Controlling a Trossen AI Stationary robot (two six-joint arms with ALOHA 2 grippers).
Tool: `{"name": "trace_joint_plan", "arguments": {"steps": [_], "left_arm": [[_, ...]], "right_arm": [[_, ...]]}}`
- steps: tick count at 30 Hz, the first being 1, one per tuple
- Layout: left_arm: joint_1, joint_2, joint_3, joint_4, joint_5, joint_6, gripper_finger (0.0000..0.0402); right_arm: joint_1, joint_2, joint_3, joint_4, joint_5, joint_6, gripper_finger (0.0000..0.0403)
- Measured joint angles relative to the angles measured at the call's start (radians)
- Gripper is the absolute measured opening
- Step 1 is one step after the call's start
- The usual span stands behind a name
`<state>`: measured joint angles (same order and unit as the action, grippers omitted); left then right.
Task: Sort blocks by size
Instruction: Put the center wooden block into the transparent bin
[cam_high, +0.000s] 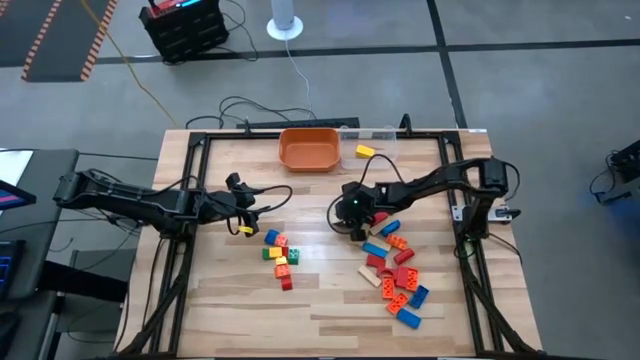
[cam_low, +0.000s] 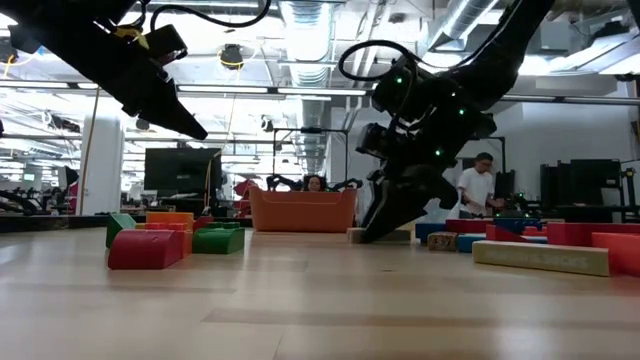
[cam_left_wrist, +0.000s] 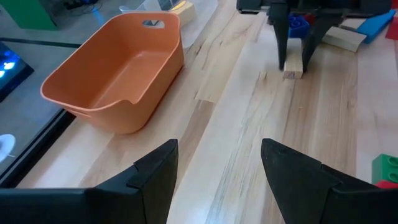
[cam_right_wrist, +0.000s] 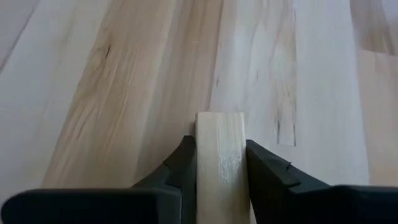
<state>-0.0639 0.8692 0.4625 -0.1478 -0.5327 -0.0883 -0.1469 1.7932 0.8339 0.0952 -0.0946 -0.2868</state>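
One tan block is pinched between the fingers of the right hand on the counter, its long axis running straight ahead between them; the spread left hand waits farther off.

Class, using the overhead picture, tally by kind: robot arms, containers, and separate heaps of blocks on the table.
Robot arms: 2 (left arm, right arm)
Containers: 2 (orange bowl, clear container)
Heaps of blocks: 2 (left heap, right heap)
Total: 6
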Motion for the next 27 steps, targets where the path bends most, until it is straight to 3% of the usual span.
{"name": "trace_joint_plan", "arguments": {"steps": [3, 6, 8, 10, 14, 18, 27], "left_arm": [[0.0, 0.0, 0.0, 0.0, 0.0, 0.0, 0.0224], [0.0, 0.0, 0.0, 0.0, 0.0, 0.001, 0.0224], [0.0, 0.0, 0.0, 0.001, 0.0, 0.001, 0.0224], [0.0, 0.0, 0.0, 0.006, 0.0, 0.0, 0.0224], [0.0, 0.0, 0.0, 0.007, 0.0, -0.006, 0.0224], [0.0, 0.0, 0.0, 0.02, 0.0, -0.01, 0.0224], [0.0, 0.0, 0.0, 0.039, 0.0, -0.004, 0.0224]], "right_arm": [[-0.015, -0.082, 0.042, -0.098, 0.08, -0.024, 0.0131], [-0.05, -0.19, 0.08, -0.149, 0.243, -0.071, 0.0131], [-0.094, -0.249, 0.092, -0.153, 0.348, -0.085, 0.0139], [-0.168, -0.299, 0.11, -0.16, 0.381, -0.081, 0.0147], [-0.329, -0.327, 0.136, -0.203, 0.358, -0.054, 0.0145], [-0.443, -0.261, 0.165, -0.271, 0.317, -0.04, 0.014], [-0.525, -0.057, 0.278, -0.357, 0.211, -0.024, 0.015]]}}
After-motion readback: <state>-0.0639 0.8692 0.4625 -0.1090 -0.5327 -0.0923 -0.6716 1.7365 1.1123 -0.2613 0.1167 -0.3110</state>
